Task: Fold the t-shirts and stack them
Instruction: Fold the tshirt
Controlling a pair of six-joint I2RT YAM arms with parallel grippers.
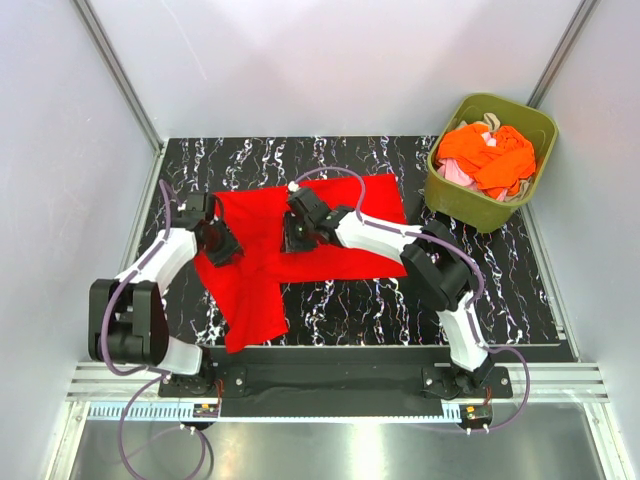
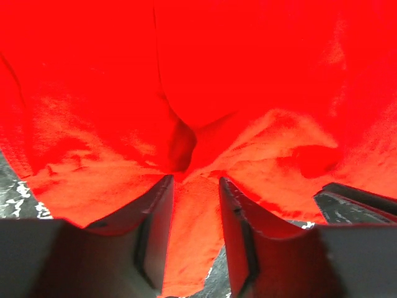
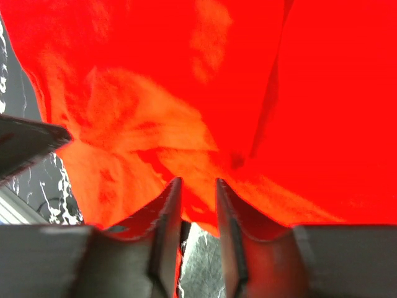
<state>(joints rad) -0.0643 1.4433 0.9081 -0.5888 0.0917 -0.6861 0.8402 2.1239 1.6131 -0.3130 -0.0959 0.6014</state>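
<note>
A bright red t-shirt (image 1: pixel 340 215) lies on the black marbled table, partly folded, with one flap running down toward the near edge. My left gripper (image 1: pixel 222 245) sits on its left part and my right gripper (image 1: pixel 293 232) on its middle. In the left wrist view the left gripper (image 2: pixel 195 180) has its jaws apart, with the red t-shirt (image 2: pixel 198 74) lying loose between and beyond them. The right gripper (image 3: pixel 198 181) also stands parted at the edge of the red t-shirt (image 3: pixel 186 81), with bare table showing between its fingers. Orange t-shirts (image 1: pixel 490 155) and a pale pink one (image 1: pixel 455 172) are heaped in the bin.
The olive-green bin (image 1: pixel 470 205) stands at the table's back right corner. Grey walls with metal rails close in the table at the left, back and right. The arms' base bar (image 1: pixel 330 380) runs along the near edge.
</note>
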